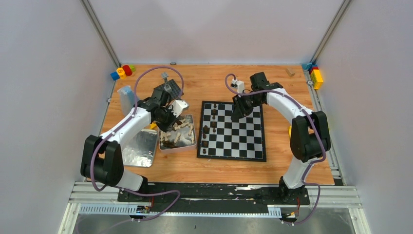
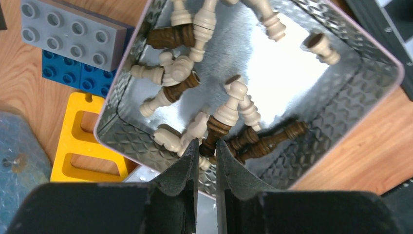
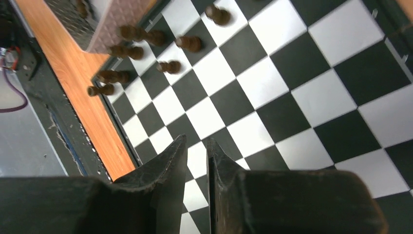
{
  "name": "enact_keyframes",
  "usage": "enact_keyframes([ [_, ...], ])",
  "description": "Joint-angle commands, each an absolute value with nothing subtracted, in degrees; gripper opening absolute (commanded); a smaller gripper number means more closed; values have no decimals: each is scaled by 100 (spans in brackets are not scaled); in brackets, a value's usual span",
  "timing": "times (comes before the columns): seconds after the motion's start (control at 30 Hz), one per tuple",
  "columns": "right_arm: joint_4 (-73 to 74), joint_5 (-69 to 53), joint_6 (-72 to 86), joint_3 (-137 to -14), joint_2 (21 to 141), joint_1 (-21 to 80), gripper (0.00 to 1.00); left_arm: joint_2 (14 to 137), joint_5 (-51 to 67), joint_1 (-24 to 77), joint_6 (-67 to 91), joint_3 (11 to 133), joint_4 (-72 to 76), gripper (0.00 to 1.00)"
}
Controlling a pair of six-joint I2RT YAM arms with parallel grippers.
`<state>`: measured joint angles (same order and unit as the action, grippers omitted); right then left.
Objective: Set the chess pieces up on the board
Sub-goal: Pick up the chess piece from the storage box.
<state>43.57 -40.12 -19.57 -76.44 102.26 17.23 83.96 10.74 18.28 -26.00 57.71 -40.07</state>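
Here, left gripper (image 2: 208, 147) pinching dark chess piece (image 2: 213, 130), inside tin (image 2: 336, 105)

Board (image 1: 243, 141) held dark chess pieces (image 1: 206, 130) in its 2 left cols. Tin (image 1: 176, 149) w/ more pcs lay just left of board, L gripper (image 1: 169, 126) down in it. R gripper (image 1: 237, 117) hung over board's far half.

The board (image 1: 243, 141): flat, black and silvery-white checks, black border. Several dark brown pieces (image 3: 168, 66) stand upright along its left two files. In the tin (image 2: 336, 107) beside it, cream and brown pieces (image 2: 180, 73) lie jumbled; one brown piece (image 2: 213, 134) sits between my left jaws.
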Motion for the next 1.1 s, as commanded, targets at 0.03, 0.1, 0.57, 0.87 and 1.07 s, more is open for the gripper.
enact_keyframes([
  [0.03, 4392, -5294, -1932, -8426, 9985, 1770, 24, 7898, 1994, 1819, -2752, 6277, -4693, 0],
  [0.1, 4380, -5785, -1817, -8657, 10026, 1787, 25, 7821, 2357, 1826, -2702, 6456, -4831, 0],
  [0.57, 3700, -7134, -659, -9653, 10951, 2733, 52, 7945, 2896, 2083, -2224, 7810, -5161, 0],
  [0.87, 3199, -7197, -123, -9838, 11235, 3010, 54, 7951, 2949, 2254, -2059, 7823, -5080, 0],
  [1.07, 2984, -7199, 274, -9940, 11414, 3050, 50, 7894, 2988, 2304, -2004, 7750, -5017, 0],
])
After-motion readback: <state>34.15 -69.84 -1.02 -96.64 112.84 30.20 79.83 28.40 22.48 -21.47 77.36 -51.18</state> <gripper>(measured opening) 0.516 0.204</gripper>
